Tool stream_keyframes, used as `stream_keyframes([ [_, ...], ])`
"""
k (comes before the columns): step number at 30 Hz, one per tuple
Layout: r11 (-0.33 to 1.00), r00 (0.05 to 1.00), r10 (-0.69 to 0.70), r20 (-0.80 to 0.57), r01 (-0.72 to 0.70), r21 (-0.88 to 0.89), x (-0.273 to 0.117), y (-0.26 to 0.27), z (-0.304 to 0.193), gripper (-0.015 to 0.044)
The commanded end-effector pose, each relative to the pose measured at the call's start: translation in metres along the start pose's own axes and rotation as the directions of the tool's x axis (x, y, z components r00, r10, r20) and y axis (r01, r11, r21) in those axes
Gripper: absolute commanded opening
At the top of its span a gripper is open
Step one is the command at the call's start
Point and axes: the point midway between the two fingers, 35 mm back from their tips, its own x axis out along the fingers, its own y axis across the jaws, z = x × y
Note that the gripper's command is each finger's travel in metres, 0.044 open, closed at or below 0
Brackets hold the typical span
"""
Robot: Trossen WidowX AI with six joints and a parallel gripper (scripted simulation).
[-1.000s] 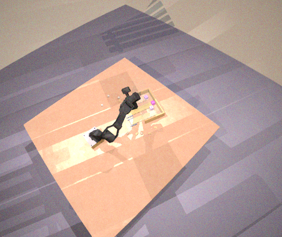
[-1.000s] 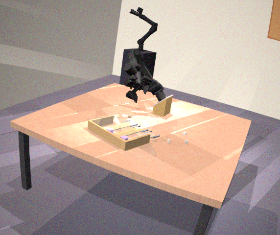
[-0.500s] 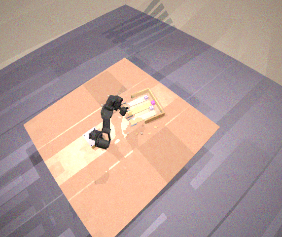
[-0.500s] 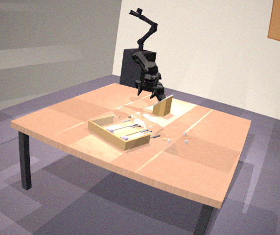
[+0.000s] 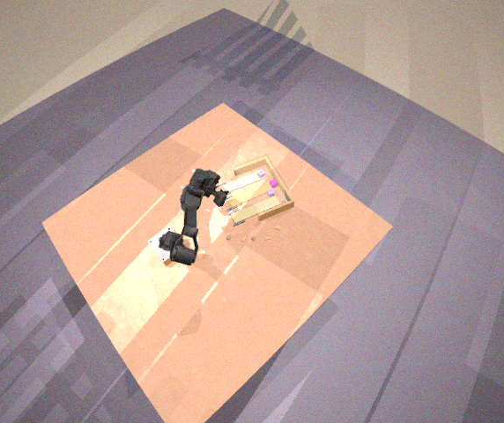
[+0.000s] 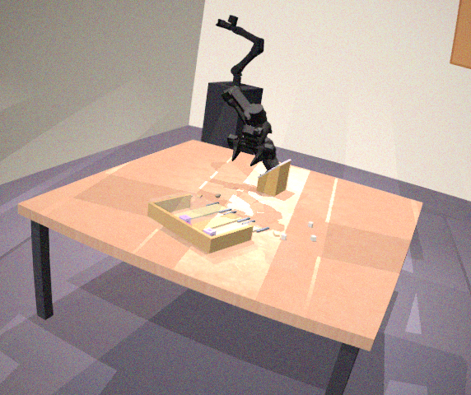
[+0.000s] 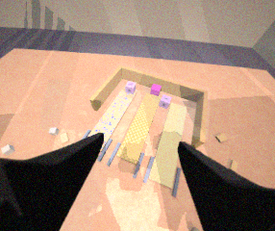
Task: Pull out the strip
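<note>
The arm's fingers stand wide apart and hold nothing, hovering above the near ends of three strips in the wooden tray (image 7: pixel 201 115). Three small cubes sit at the strips' far ends; I cannot tell which cube (image 7: pixel 130 87) is labelled.

A black robot arm (image 6: pixel 249 114) bends over an orange table (image 6: pixel 100 191), its open gripper (image 6: pixel 244 156) hovering above and behind a shallow wooden tray (image 6: pixel 193 231) holding strips.
</note>
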Motion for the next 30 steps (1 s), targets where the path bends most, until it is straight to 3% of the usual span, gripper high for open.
stream_keyframes([
  [1, 0.999, 0.997, 0.025, -0.07, -0.023, 0.03, 0.015, 0.013, 0.012, 0.0269],
  [11, 0.991, 0.922, 0.066, -0.381, -0.015, 0.134, 0.073, 0.058, 0.022, 0.0006],
  [24, 0.96, 0.651, 0.015, -0.759, 0.203, 0.193, 0.133, 0.104, -0.02, 0.0],
  [30, 0.953, 0.608, 0.002, -0.794, 0.239, 0.186, 0.139, 0.106, -0.026, 0.0],
])
